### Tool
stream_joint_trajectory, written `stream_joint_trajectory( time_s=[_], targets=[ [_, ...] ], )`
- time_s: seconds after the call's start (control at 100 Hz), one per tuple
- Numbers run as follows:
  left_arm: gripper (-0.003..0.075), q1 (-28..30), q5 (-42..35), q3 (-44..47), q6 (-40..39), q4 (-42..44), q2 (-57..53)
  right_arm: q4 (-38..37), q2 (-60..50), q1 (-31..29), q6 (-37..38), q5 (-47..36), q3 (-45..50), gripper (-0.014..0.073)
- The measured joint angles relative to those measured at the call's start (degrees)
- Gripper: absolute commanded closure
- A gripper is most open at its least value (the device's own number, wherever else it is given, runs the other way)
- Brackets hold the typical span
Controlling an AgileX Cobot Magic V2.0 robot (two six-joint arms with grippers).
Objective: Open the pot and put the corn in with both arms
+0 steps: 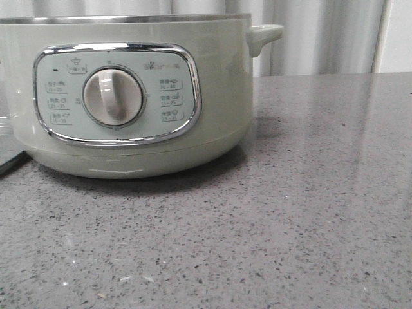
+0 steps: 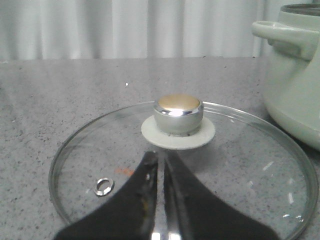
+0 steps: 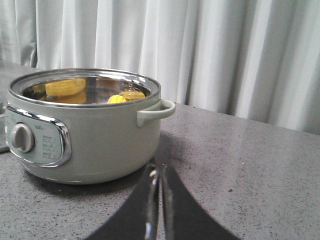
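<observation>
The sage-green pot [image 1: 129, 96] fills the left of the front view, lid off, its dial [image 1: 112, 96] facing me. In the right wrist view the pot [image 3: 85, 135] stands open with the yellow corn [image 3: 125, 96] inside, reflected on the steel wall. My right gripper [image 3: 159, 172] is shut and empty, just short of the pot's base. The glass lid [image 2: 240, 170] with its chrome knob [image 2: 177, 112] lies flat on the counter beside the pot [image 2: 295, 85]. My left gripper [image 2: 160, 160] is shut and empty, over the lid just short of the knob.
A grey speckled stone counter [image 1: 290, 225] stretches to the right of the pot. White curtains [image 3: 225, 50] hang behind. The lid's edge [image 1: 9, 158] shows at the far left of the front view. A small steam vent ring [image 2: 103, 186] sits in the lid.
</observation>
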Motion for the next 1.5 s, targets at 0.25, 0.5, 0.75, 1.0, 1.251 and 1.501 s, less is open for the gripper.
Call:
stream_joint_trajectory(
  time_s=[0.25, 0.5, 0.75, 1.0, 1.251, 1.501],
  targets=[
    [0.0741, 0.9, 8.9, 0.0, 0.0, -0.3, 0.0, 0.0, 0.0, 0.0, 0.0, 0.0, 0.0, 0.065],
    [0.0741, 0.9, 9.5, 0.0, 0.0, -0.1, 0.0, 0.0, 0.0, 0.0, 0.0, 0.0, 0.0, 0.065],
    [0.0741, 0.9, 9.5, 0.0, 0.0, -0.1, 0.0, 0.0, 0.0, 0.0, 0.0, 0.0, 0.0, 0.065],
    [0.0741, 0.9, 9.5, 0.0, 0.0, 0.0, 0.0, 0.0, 0.0, 0.0, 0.0, 0.0, 0.0, 0.065],
    [0.0741, 0.9, 9.5, 0.0, 0.0, 0.0, 0.0, 0.0, 0.0, 0.0, 0.0, 0.0, 0.0, 0.065],
    [0.0741, 0.9, 9.5, 0.0, 0.0, 0.0, 0.0, -0.1, 0.0, -1.1, 0.0, -1.1, 2.3, 0.065]
  ],
)
